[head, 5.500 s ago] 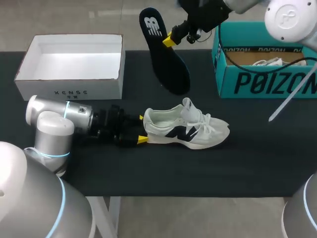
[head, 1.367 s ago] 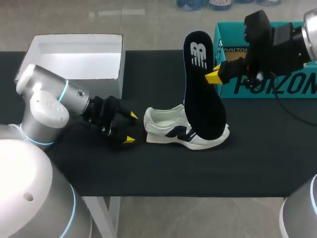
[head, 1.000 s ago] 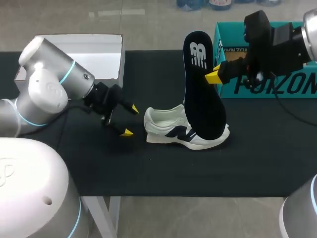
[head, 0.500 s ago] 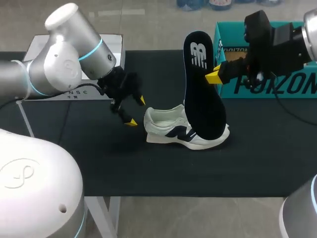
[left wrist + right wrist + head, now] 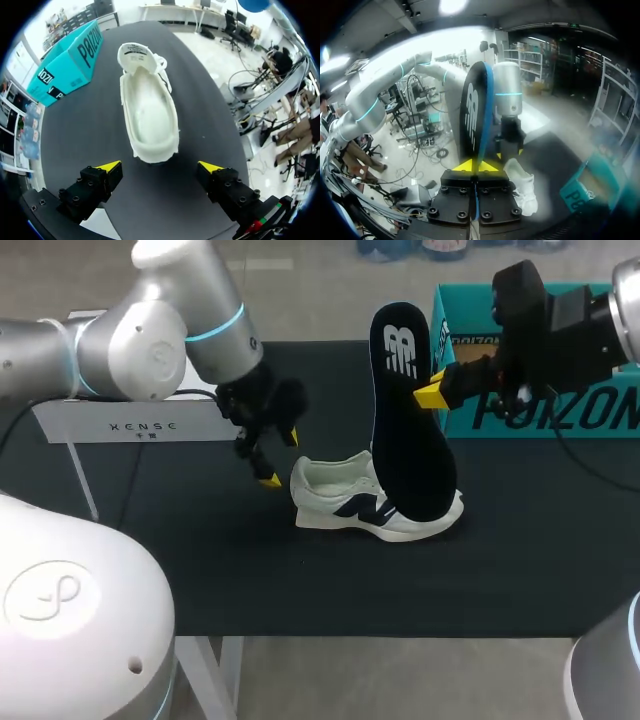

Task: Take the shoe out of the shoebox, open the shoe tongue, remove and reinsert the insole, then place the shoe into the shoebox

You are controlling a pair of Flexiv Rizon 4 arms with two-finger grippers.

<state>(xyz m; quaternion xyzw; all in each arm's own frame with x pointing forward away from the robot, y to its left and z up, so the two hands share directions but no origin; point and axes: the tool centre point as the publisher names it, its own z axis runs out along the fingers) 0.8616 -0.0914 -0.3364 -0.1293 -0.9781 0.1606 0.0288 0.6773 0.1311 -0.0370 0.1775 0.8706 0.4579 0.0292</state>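
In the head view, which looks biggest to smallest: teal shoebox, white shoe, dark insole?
1. Teal shoebox, though the right arm hides part.
2-3. Dark insole and white shoe look alike; the raised insole sits nearer the camera, so unranked.

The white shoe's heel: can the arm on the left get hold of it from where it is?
Probably yes. The left gripper is open just behind the heel of the shoe, with nothing between them; the insole in the right gripper stands farther toward the toe.
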